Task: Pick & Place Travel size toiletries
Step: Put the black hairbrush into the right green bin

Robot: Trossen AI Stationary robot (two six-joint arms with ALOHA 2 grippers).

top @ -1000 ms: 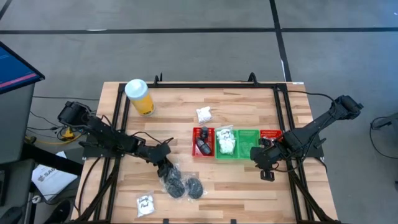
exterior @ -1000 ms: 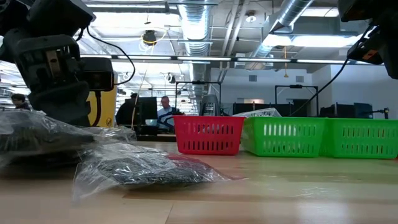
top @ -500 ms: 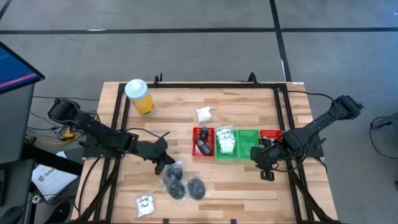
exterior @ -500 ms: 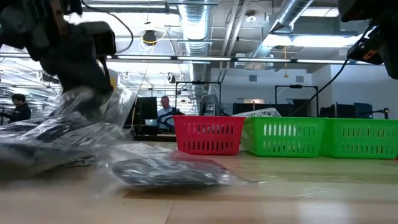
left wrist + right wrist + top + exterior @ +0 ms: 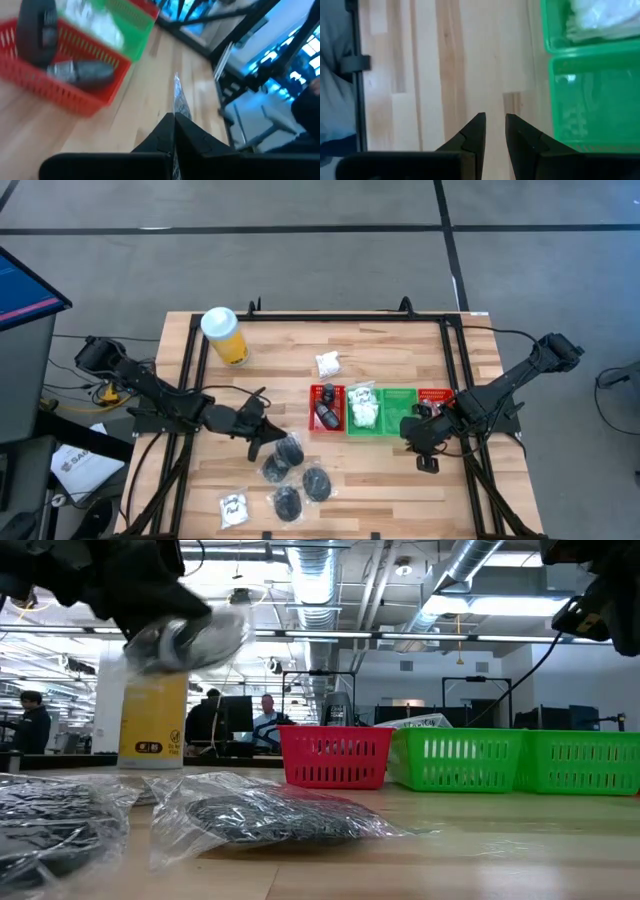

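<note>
Above the surface (image 5: 400,480), just left of centre in the high view, hangs a clear bag of black round pieces (image 5: 288,448), clamped by its thin plastic edge in the left gripper (image 5: 262,432) and clear of the wood in the low view. From that bag, at about 2 o'clock and near, sits the red tray (image 5: 326,409), its long axis running 12 to 6, with three more bags at 6 o'clock below and the green tray (image 5: 385,412) beyond. Farther off, at 3 o'clock past the trays, waits the right gripper (image 5: 427,463), fingers slightly apart and holding nothing, so judged the worse-placed arm for the drop.
</note>
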